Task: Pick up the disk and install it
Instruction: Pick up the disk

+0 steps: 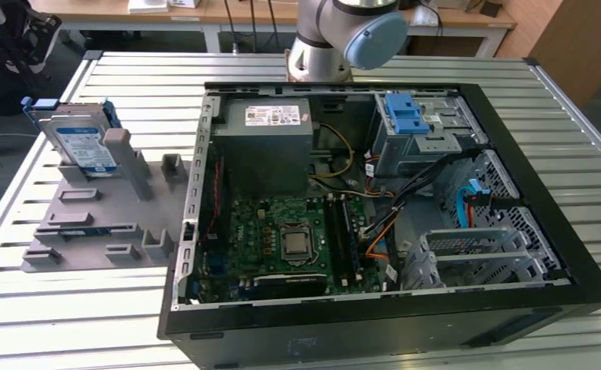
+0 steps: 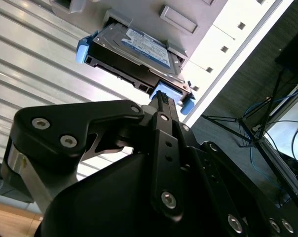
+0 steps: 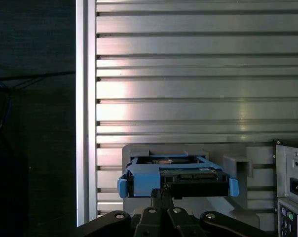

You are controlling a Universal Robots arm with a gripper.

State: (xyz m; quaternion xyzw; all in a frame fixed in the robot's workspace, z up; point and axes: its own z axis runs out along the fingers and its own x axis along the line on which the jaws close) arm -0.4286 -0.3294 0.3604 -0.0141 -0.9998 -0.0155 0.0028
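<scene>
Trouble here would begin at the disk (image 1: 79, 142), which stands on edge, leaning slightly, in a slot at one end of the grey holder (image 1: 95, 223), label face showing and blue side rails along its edges. In both wrist views the gripper (image 3: 162, 193) hangs off the holder's disk end, lined up with the drive's narrow blue-railed edge but apart from it. Its fingers look pressed together with nothing between them. Brought to the holder in that state, I judge the tips would butt against the rail or the metal edge instead of straddling it, and could knock the drive askew in its slot. The rails are plastic and probably slick, so a pinch landing on them alone, or off-centre, could let the drive twist or slip as it leaves the holder. A pull that is not in line with the slot might bind the drive and drag the holder across the slatted table (image 1: 54, 324). Beside the holder, on the exterior view's right of it, the open computer case (image 1: 547, 308) carries loose cables (image 1: 429, 181) near the blue-latched cage (image 1: 408, 116). Those could snag a carried drive.
</scene>
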